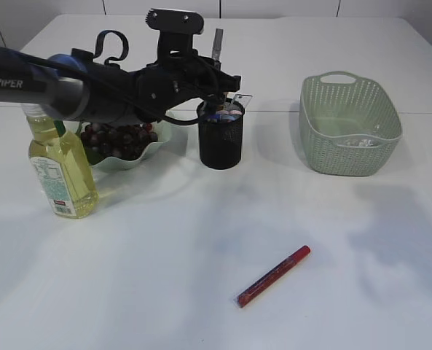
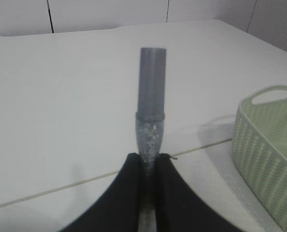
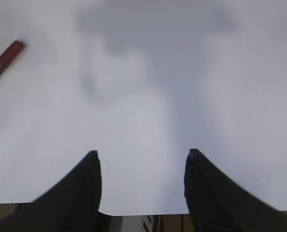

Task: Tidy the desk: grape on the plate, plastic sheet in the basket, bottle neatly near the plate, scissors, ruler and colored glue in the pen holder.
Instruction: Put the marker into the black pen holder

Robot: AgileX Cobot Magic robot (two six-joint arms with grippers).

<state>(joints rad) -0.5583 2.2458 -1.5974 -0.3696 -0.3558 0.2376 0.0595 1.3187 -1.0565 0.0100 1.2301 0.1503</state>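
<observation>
One word reads on your left arm: "PIPER". Your left claw (image 2: 147, 162) clenches a grey glue tube (image 2: 150, 104) above the pen holder (image 1: 221, 136); your right claw (image 3: 142, 162) gapes empty, the red glue pen (image 3: 3, 60) lying far off its left finger.

The table (image 1: 201, 240) is smooth, matt white, taking only soft shadows. At the left of the exterior view the oil bottle (image 1: 61, 171) is clear, glossy plastic with a paper-like label. The pen holder (image 1: 221, 138) at centre looks like black wire mesh – fine and matt. The basket (image 1: 350, 124), upper right, is pale green perforated plastic with a dull sheen. The red glue pen (image 1: 274, 275), lower centre, is glossy. The gray glitter glue tube (image 2: 150, 108) has a matt cap and a clear, speckled body.
</observation>
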